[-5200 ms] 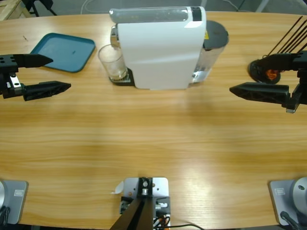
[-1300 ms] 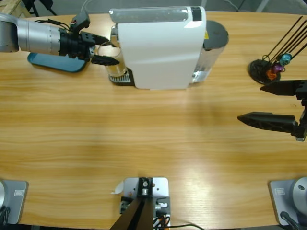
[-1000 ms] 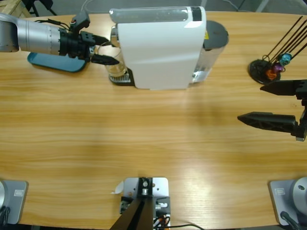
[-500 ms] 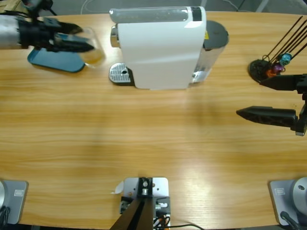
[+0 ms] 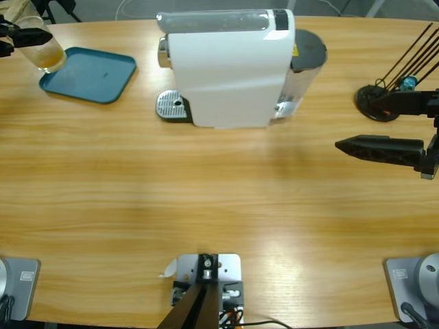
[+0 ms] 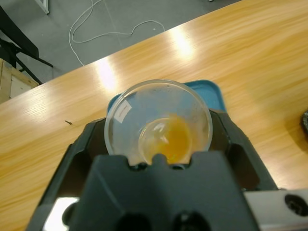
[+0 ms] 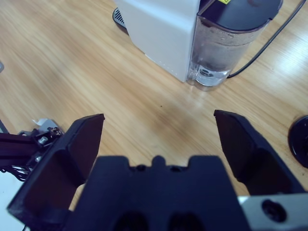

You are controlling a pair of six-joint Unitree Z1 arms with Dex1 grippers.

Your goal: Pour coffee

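Across the long table (image 5: 219, 205) of glossy, pale-grained wood stands a boxy white coffee machine (image 5: 230, 68) with a round metal drip tray (image 5: 171, 106); grey floor with a loose cable lies beyond. At the far left corner, the left gripper (image 6: 159, 144) is clamped round a clear glass (image 6: 159, 120) holding shallow amber coffee (image 6: 173, 139), above a rounded teal tray (image 5: 89, 74). The right gripper (image 7: 161, 139) hangs with jaws apart.

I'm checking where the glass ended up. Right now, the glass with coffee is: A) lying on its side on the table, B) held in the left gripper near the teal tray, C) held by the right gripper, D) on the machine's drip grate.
B: the left gripper clamps the glass by the teal tray; the drip grate is bare and the right gripper holds nothing.
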